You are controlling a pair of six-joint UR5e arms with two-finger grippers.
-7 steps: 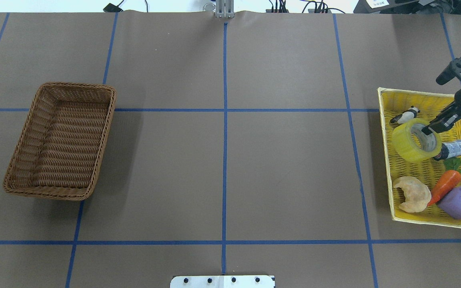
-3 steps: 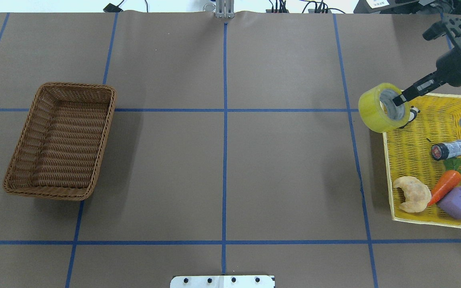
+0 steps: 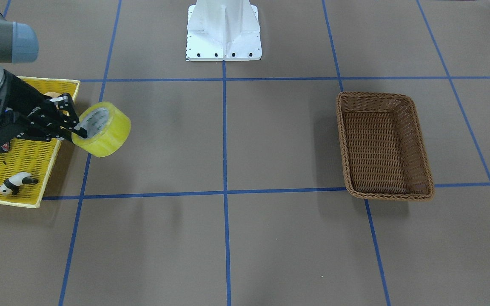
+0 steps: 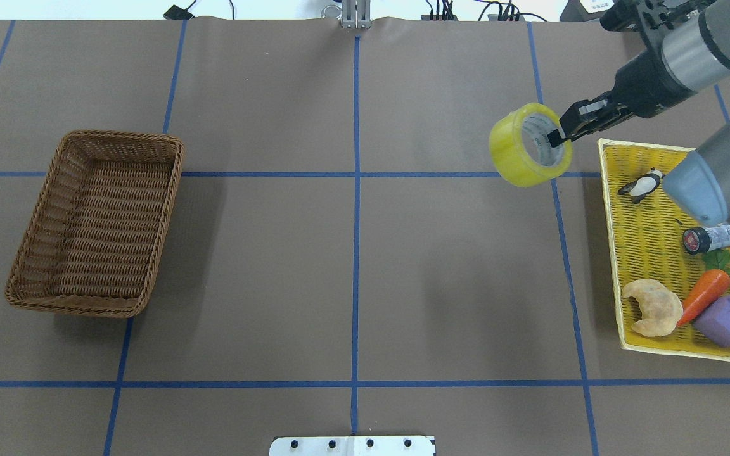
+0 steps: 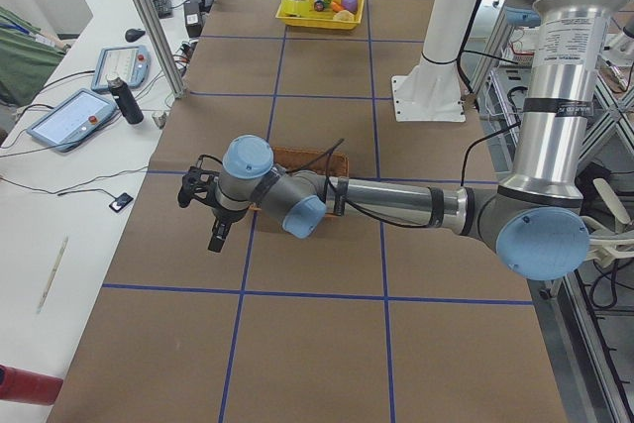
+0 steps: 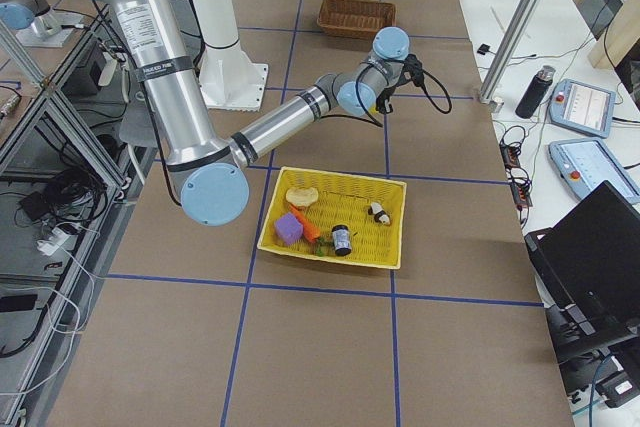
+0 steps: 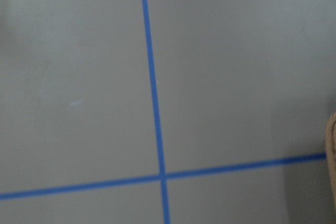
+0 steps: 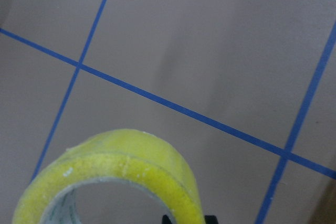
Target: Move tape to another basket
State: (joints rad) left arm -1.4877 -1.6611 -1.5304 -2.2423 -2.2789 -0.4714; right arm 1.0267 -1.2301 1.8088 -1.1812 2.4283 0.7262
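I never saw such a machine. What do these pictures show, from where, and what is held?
This is a robot with two metal arms at a brown table marked with blue lines. Two cameras look down: one from behind the robot, one facing it. Two look along the table from its ends, and two sit on the wrists. The right arm's fingers pinch the wall of a wide roll of translucent yellow-green packing tape, held in the air just outside the flat yellow plastic mesh tray. In that tray lie a golden croissant, an orange carrot, a purple block, a small grey can and a black-and-white panda toy. The brown woven wicker basket stands across the table, where the left arm reaches.
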